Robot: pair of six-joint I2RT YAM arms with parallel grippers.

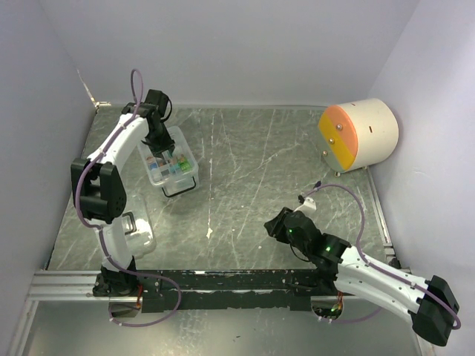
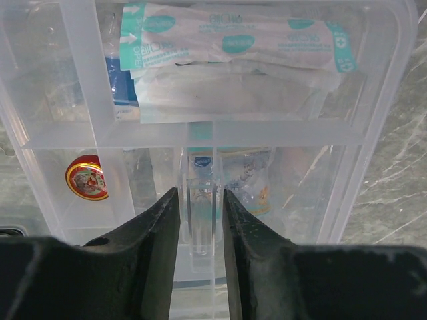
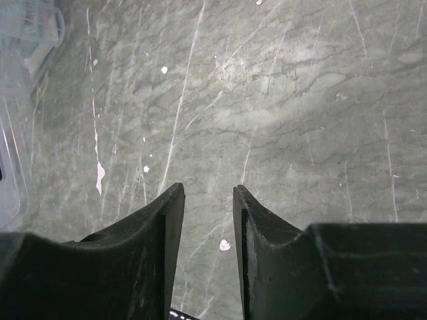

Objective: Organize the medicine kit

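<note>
Clear plastic fills my left wrist view: the medicine kit (image 2: 383, 133) sits open at the rear left of the table (image 1: 252, 170), near the side wall, with its black wire latch (image 1: 178, 190) on the near side. Another clear plastic piece (image 1: 141, 231) lies by the left arm's base. In the far compartment I see wrapped plasters (image 2: 233, 40) printed with teal ovals and a teal cross; the lettering is too small for me to read. At the left lies a round red-and-gold tin (image 2: 87, 178), its label blurred. The left gripper (image 2: 200, 197) straddles an upright rib of the tray insert (image 2: 200, 133), jaws a little apart; I cannot tell whether they pinch it. A sachet (image 2: 250, 180) with orange and blue print lies just beyond. The middle of the table offers wide bare green marble. The right gripper (image 3: 207, 193) hangs near the front, jaws parted over bare surface. At the rear right corner, a cream-and-orange cylinder (image 1: 358, 133) sits close to the wall.
</note>
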